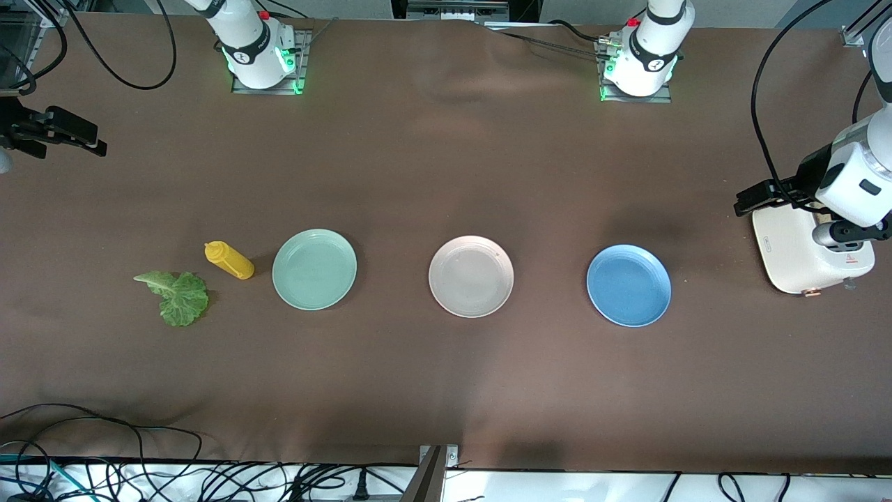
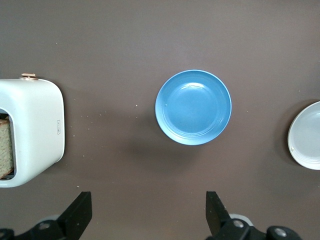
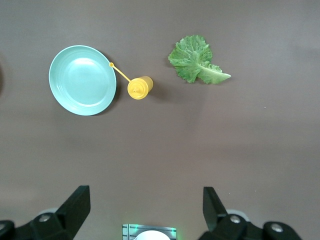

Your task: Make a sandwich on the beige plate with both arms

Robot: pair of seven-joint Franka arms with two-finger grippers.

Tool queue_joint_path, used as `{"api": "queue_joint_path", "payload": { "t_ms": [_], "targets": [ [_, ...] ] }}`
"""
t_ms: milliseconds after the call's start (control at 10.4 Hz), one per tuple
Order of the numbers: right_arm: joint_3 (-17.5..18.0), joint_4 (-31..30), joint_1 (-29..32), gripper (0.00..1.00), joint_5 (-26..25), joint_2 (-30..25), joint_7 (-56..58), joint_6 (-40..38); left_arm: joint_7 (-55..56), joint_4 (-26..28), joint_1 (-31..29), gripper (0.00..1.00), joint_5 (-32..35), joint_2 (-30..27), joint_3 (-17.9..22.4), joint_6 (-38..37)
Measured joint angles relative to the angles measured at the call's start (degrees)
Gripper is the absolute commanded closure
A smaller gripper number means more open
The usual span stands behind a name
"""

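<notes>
Round pale beige plate (image 1: pixel 471 276) flat and bare at mid-bench, in a row of three plates, apart from its neighbours; only about half of it at the edge of the left wrist view. Toward the left arm's end, blue plate (image 1: pixel 628 284) (image 2: pixel 193 107), also bare. Toward the right arm's end, mint green plate (image 1: pixel 314 268) (image 3: pixel 82 80), bare too. Just beside the green plate, farther toward the right arm's end, yellow squeeze bottle (image 1: pixel 228 260) (image 3: pixel 138 87), standing upright in the front view, thin nozzle pointing at the green plate's rim in the right wrist view. Near the bottle and slightly nearer the front camera, ruffled green lettuce leaf (image 1: pixel 178 295) (image 3: pixel 196 61) flat on the brown bench (image 1: pixel 446 390). At the left arm's end, well apart from the blue plate, white toaster (image 1: pixel 801 254) (image 2: pixel 30 131) with a brown bread slice (image 2: pixel 5 148) in its slot. Left tool (image 1: pixel 756 197) (image 2: pixel 148 210) up in the air over the toaster's edge, black fingers (image 2: pixel 80 209) spread wide apart, nothing between them. Right tool (image 1: pixel 59 132) (image 3: pixel 145 210) up over the right arm's end of the bench, fingers (image 3: pixel 77 204) likewise wide apart and holding nothing.
</notes>
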State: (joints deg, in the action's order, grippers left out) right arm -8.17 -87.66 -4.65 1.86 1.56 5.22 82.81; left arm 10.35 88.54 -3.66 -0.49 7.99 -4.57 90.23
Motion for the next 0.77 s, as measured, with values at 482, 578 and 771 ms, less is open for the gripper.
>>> {"api": "queue_joint_path", "payload": {
  "t_ms": [482, 578, 771],
  "targets": [
    [0.00, 0.00, 0.00, 0.00, 0.00, 0.00, 0.00, 0.00, 0.00, 0.00, 0.00, 0.00, 0.00, 0.01, 0.00, -0.57],
    [0.00, 0.00, 0.00, 0.00, 0.00, 0.00, 0.00, 0.00, 0.00, 0.00, 0.01, 0.00, 0.00, 0.01, -0.02, -0.58],
    [0.00, 0.00, 0.00, 0.00, 0.00, 0.00, 0.00, 0.00, 0.00, 0.00, 0.02, 0.00, 0.00, 0.01, -0.12, -0.58]
  ]
}}
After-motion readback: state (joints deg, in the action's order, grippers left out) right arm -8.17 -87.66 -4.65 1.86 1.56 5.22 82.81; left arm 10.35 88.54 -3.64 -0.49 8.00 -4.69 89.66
